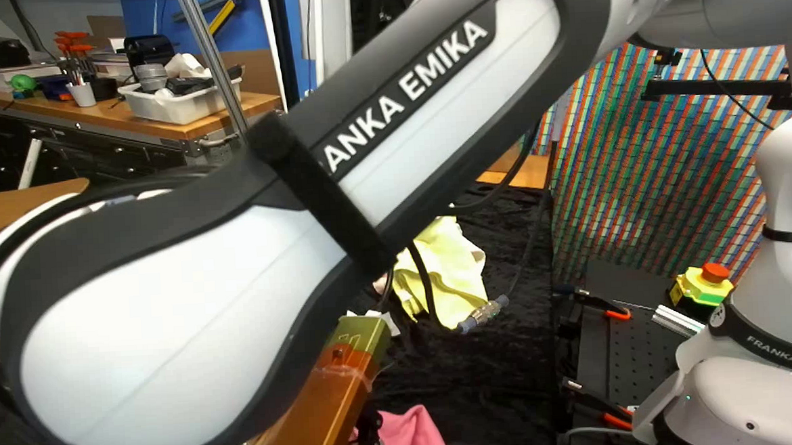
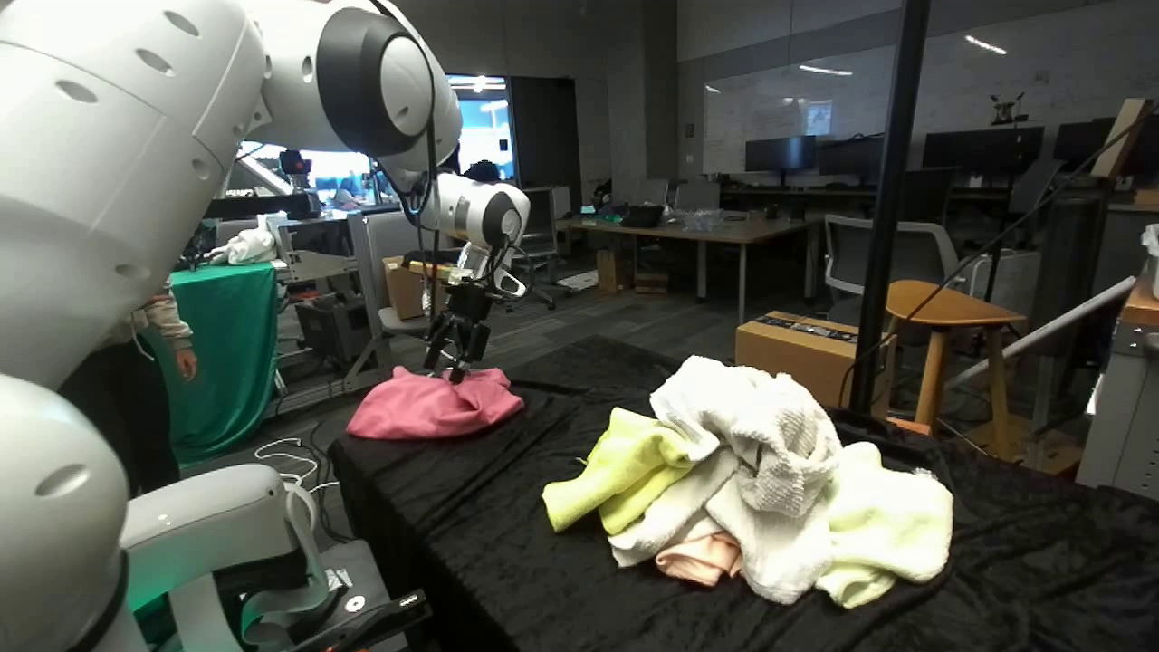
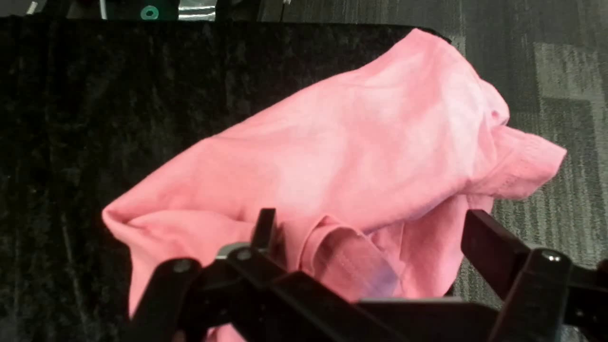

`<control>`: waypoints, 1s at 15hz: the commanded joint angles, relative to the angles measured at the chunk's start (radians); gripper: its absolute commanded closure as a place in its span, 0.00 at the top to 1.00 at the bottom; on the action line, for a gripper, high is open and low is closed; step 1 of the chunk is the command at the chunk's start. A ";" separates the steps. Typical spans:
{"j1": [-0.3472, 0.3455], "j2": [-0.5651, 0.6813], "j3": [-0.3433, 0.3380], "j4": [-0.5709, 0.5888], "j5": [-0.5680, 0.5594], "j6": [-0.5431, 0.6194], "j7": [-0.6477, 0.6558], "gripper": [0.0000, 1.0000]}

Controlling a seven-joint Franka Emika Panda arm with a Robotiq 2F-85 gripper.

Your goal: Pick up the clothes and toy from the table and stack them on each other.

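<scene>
1. The gripper (image 3: 371,232) hangs over the pink cloth (image 3: 332,152), its jaws wide apart; whether they touch it cannot be told.
2. In the wrist view, bare table (image 3: 85,118) borders the pink cloth on the left; on the right, floor (image 3: 546,71) lies past the table's edge.
3. A bare stretch of table between the pink cloth and the pile (image 2: 770,453) leaves room to pass.
4. The pile rises as a mound, blocking a low path there.
5. In an exterior view, a post (image 2: 890,204) and a box (image 2: 828,367) stand in the way behind the pile.
6. In an exterior view, a cable plug (image 1: 486,313) dangles below the arm (image 1: 171,329).
</scene>
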 commanded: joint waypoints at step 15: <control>0.038 -0.022 -0.090 -0.083 -0.101 0.152 0.043 1.00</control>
